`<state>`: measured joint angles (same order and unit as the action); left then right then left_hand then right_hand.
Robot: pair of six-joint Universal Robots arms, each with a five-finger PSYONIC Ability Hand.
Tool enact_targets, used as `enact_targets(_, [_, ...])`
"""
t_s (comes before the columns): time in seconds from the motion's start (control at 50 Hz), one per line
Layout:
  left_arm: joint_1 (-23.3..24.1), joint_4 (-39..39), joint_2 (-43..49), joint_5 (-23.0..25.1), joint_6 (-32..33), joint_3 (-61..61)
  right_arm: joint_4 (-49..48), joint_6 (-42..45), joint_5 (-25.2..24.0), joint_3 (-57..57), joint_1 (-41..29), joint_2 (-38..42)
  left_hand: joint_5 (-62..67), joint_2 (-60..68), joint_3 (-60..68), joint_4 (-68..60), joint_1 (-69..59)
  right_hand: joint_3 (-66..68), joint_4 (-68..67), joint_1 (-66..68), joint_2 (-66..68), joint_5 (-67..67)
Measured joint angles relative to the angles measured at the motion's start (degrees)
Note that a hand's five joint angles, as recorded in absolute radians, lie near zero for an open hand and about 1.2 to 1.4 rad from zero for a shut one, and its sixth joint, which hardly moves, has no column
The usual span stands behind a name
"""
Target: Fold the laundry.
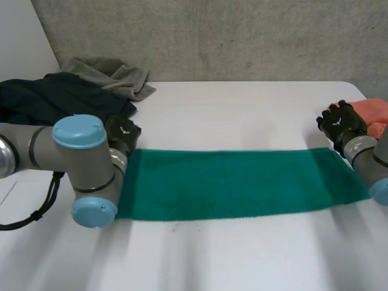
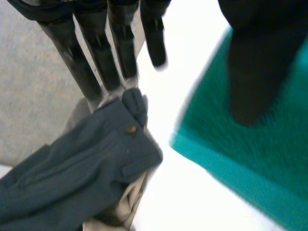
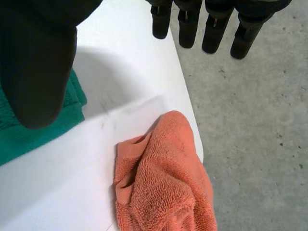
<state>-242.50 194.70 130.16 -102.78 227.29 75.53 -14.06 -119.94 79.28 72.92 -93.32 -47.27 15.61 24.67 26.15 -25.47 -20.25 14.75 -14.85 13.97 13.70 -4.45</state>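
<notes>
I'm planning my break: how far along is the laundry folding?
Done: the green towel lies flat as a long strip. In hand: nothing gripped; the left hand and right hand are open by its far corners. Still to do: the dark trousers, grey cloth and orange towel lie unfolded.

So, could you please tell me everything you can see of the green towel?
The green towel is a long, fuzzy, terry-like strip lying flat across the white table. Its surface is textured, with a hemmed edge. The left hand sits open by its left far corner, the right hand open by its right far corner.
</notes>
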Motion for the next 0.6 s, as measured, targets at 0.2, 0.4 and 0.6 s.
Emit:
enact_targets(0.2, [3.70,-0.11,-4.94,0.16,-1.30,2.64,0.91,-10.56,-0.60,7.83,2.28,-9.25,-12.76,-12.94,-14.09,13.82,9.10,-2.33,2.39,-0.58,-1.57,1.89])
enact_targets(0.4, [4.03,-0.03,-16.17,0.99,-10.54,14.17,11.54,-16.00,-13.51,22.06,12.58,-20.54,-12.76,-12.94,-14.09,13.82,9.10,5.75,-5.57,6.14,6.56,-6.41])
enact_targets(0.6, [4.13,0.28,-19.57,1.99,-15.07,20.69,9.48,-15.22,-17.65,25.68,15.98,-16.45,-12.76,-12.94,-14.09,13.82,9.09,19.64,-19.52,20.32,20.66,-20.00])
